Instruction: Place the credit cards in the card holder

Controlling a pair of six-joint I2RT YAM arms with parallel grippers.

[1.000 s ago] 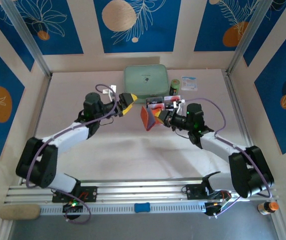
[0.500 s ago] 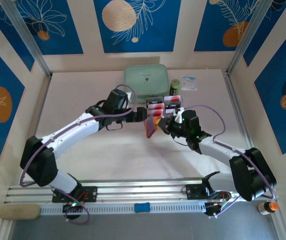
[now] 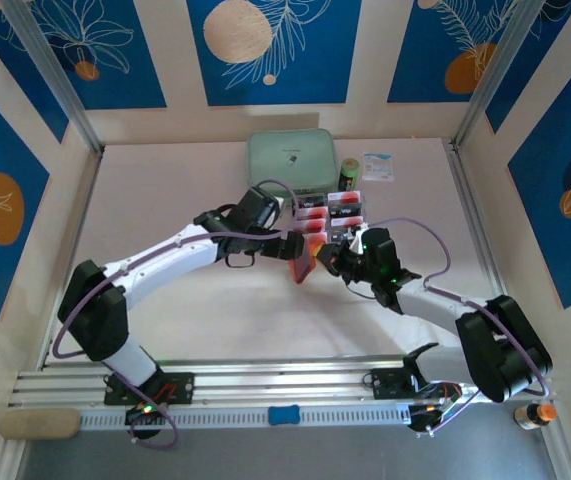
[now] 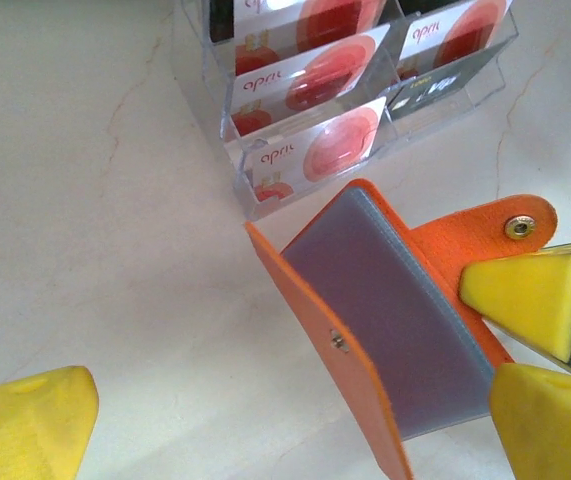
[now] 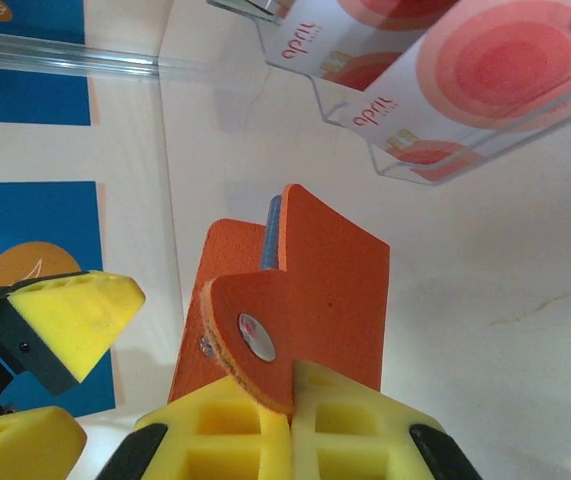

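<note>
The left wrist view crops the card holder (image 4: 385,300) below and the clear tray (image 4: 200,75) above.

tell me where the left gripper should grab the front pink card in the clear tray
Probably by its upper edge. The front credit card leans back in the clear tray, whose front lip covers its lower part, so only the top strip stands free. Bring the open left gripper down from above, one finger on each face.
</note>
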